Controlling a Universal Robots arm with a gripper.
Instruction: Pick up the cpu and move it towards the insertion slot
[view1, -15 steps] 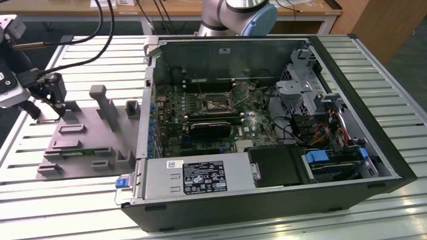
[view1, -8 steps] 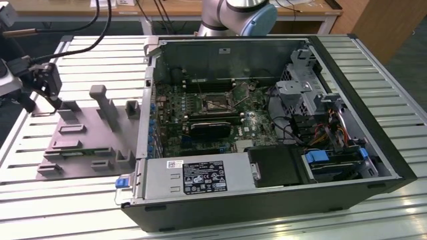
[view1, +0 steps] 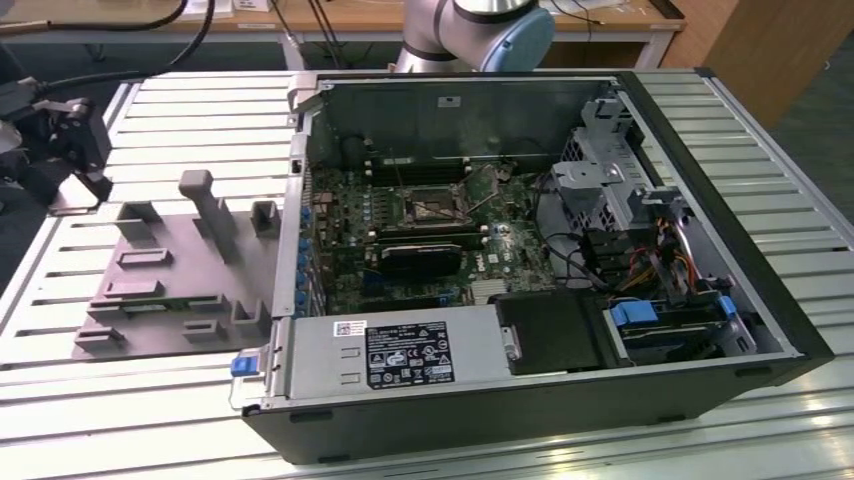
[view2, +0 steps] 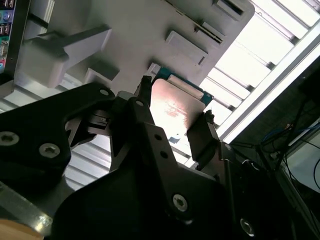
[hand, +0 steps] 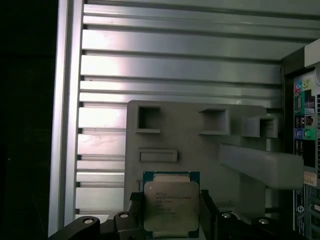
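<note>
The cpu (hand: 171, 202), a flat square chip with a silvery top and a green rim, sits between my gripper's (hand: 171, 215) two black fingers (hand: 134, 212), which press on its opposite edges. In the second wrist view the cpu (view2: 176, 111) hangs in front of the grey fixture plate (view2: 135, 30), apart from it. In the exterior view my gripper (view1: 83, 185) is at the far left, over the slatted table beside the fixture plate (view1: 160, 280). The insertion slot (view1: 430, 205), a metal-framed square socket, lies on the motherboard inside the open computer case, well to the exterior view's right of my gripper.
The open computer case (view1: 534, 380) lies on its side on the slatted metal table (view1: 120, 400). Its wall (view1: 287, 250) stands between the fixture plate and the motherboard. A tall post rises from the plate. The arm's base (view1: 467, 30) stands behind the case.
</note>
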